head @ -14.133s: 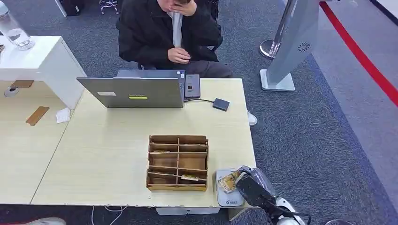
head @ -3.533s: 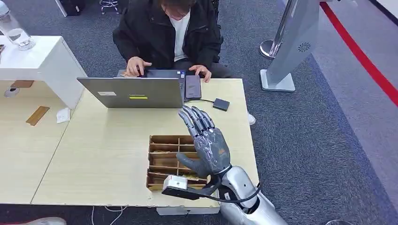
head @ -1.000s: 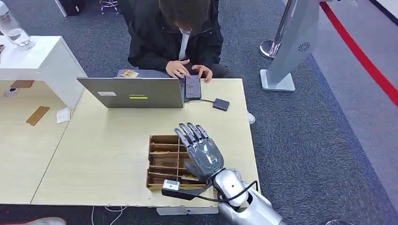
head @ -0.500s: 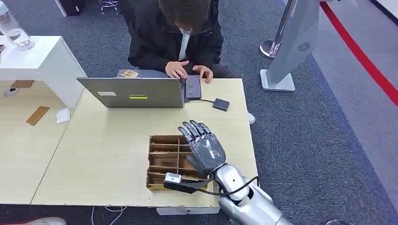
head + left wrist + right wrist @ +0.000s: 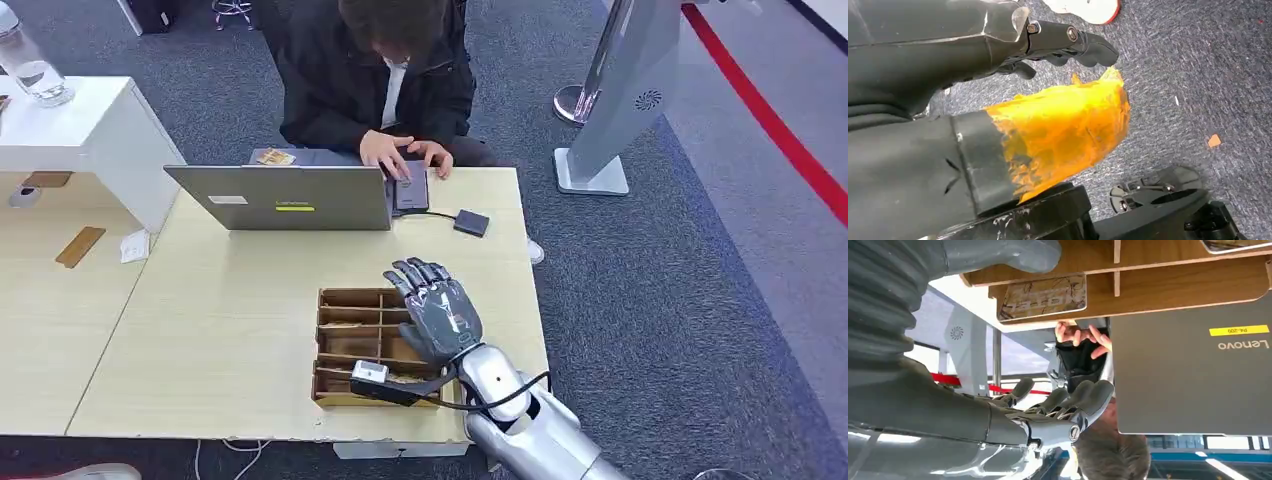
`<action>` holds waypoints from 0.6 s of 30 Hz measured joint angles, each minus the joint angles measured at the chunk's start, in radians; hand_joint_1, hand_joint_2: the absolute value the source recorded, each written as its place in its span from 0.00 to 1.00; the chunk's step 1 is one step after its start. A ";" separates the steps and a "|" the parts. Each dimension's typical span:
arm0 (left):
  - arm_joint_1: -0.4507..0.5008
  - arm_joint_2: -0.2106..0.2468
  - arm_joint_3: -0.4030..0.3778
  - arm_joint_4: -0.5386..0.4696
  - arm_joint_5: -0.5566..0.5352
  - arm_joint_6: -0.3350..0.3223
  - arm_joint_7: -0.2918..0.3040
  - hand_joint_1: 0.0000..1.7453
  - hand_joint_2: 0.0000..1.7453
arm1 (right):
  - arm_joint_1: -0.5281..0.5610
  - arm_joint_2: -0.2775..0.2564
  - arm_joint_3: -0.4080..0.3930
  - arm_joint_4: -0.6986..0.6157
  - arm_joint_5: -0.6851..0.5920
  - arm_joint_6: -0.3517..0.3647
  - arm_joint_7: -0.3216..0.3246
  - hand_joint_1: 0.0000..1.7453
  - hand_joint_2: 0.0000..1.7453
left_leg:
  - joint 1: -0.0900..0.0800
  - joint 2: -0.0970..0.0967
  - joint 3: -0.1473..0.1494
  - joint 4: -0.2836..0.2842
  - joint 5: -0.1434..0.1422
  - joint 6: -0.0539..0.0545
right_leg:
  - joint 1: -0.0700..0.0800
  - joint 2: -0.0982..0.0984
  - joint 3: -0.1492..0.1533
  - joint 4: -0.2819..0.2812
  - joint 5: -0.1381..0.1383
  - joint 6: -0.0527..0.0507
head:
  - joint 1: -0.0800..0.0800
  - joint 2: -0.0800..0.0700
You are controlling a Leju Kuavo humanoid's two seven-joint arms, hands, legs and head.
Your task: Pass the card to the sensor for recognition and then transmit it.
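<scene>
My right hand hovers with fingers spread and nothing in it over the right side of the wooden divider box. In the right wrist view the same hand reaches past the box, where a brown patterned card lies in one compartment. Another patterned card lies behind the laptop lid, close to the seated person. My right forearm hides the table's near right corner. My left hand, its thumb wrapped in orange tape, hangs empty above grey carpet.
A grey laptop stands at the table's far edge, with a phone under the person's hands and a dark adapter beside it. A white stand rises at the back right. A white side table with a bottle is at the far left.
My right hand has moved in from the table's near edge and risen over the wooden box. The person has bent further over the phone.
</scene>
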 joint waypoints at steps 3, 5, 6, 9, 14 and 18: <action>0.000 0.000 0.000 0.000 0.000 0.000 0.000 0.00 0.00 | 0.000 0.001 -0.002 0.000 0.000 0.000 0.000 0.27 1.00 | 0.000 0.000 0.000 0.000 0.000 0.000 | 0.000 0.000 0.000 0.000 0.000 0.000 | 0.000 0.000; 0.000 0.000 0.000 0.000 0.002 -0.011 0.000 0.00 0.00 | 0.000 0.002 -0.002 0.001 0.000 0.002 0.000 0.29 1.00 | 0.000 0.000 0.000 0.000 0.000 0.000 | 0.000 0.000 0.000 0.000 0.000 0.000 | 0.000 0.000; 0.000 0.001 0.000 0.000 0.008 -0.029 0.002 0.00 0.00 | 0.000 0.002 -0.002 0.002 0.000 0.003 0.000 0.29 1.00 | 0.000 0.000 0.000 0.000 0.000 0.000 | 0.000 0.000 0.000 0.000 0.000 0.000 | 0.000 0.000; 0.002 0.012 0.000 0.000 0.032 -0.094 0.000 0.00 0.00 | -0.001 0.005 -0.003 0.007 0.000 0.006 0.000 0.29 1.00 | 0.000 0.000 0.000 0.000 0.000 0.000 | 0.000 0.000 0.000 0.000 0.000 0.000 | 0.000 0.000; 0.007 0.027 0.001 0.000 0.047 -0.134 -0.005 0.00 0.00 | -0.004 0.006 -0.004 0.011 0.001 0.006 0.000 0.32 1.00 | 0.000 0.000 0.000 0.000 0.000 0.000 | 0.000 0.000 0.000 0.000 0.000 0.000 | 0.000 0.000; 0.011 0.051 0.013 0.000 0.086 -0.231 -0.007 0.00 0.00 | -0.010 0.012 -0.004 0.015 -0.001 0.010 -0.001 0.34 1.00 | 0.000 0.000 0.000 0.000 0.000 0.000 | 0.000 0.000 0.000 0.001 0.000 0.000 | 0.000 0.000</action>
